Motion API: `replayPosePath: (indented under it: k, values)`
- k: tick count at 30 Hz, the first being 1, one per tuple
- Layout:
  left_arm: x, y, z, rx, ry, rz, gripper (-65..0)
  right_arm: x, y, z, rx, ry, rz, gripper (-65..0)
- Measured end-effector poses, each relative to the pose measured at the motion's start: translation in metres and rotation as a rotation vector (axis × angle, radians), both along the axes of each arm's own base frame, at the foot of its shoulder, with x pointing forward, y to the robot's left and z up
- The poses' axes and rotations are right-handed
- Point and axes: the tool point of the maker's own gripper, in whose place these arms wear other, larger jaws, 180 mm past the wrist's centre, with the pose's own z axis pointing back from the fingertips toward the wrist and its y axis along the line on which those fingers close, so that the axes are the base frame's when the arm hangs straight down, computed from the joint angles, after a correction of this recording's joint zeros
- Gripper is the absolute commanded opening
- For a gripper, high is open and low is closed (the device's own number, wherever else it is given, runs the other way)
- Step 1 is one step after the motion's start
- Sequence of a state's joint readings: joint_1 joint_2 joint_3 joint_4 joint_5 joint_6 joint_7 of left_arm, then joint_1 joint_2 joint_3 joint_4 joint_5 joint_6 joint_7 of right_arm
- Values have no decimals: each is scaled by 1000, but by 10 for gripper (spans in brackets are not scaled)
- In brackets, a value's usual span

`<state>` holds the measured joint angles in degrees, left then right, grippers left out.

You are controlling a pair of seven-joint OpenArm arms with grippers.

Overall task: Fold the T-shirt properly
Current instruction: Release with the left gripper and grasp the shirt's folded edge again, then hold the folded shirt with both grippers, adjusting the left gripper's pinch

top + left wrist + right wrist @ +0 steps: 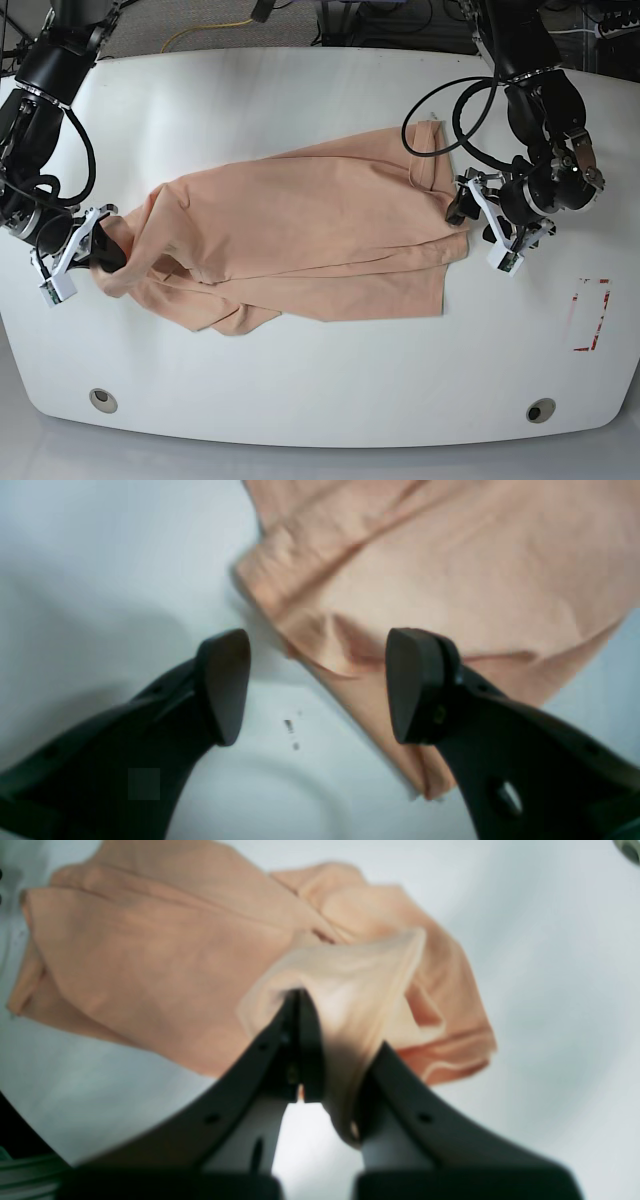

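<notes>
The peach T-shirt lies spread and partly folded across the middle of the white table. In the base view my left gripper hovers at the shirt's right edge, by the hem. The left wrist view shows that left gripper open, its black fingers straddling a corner of the T-shirt without holding it. At the shirt's left end my right gripper is shut on a bunched fold. Seen from the right wrist, the right gripper pinches a lifted flap of the T-shirt.
The white table has two round holes near its front edge, one at the left and one at the right. A red outlined rectangle is marked at the right. Cables run along the back edge.
</notes>
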<state>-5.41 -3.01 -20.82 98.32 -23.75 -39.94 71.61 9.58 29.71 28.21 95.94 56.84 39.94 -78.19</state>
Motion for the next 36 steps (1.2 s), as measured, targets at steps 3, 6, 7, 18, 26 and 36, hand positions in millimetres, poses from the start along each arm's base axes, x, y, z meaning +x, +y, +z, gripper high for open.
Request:
replayPosePath:
  k: [3,6,7,18,26,36]
  values:
    - [2,-3,-12,-33,25,3,-251,0,1,0,-1,2,1,-650]
    - [6,-4,-14,-63,8,13,-250,1,4,2,15,-11,6,-650]
    - [8,-4,-14,-72,-5,18,-250,0,4,0,15,-6,6,-650]
    - [36,1,-34,-136,32,66,-251,-4,12,-10,38,18,9,-650]
    - [49,1,-48,-161,48,90,-251,-4,11,-11,36,18,7,-650]
    - [56,-7,-59,-232,65,102,-274,-4,11,-10,39,16,9,-650]
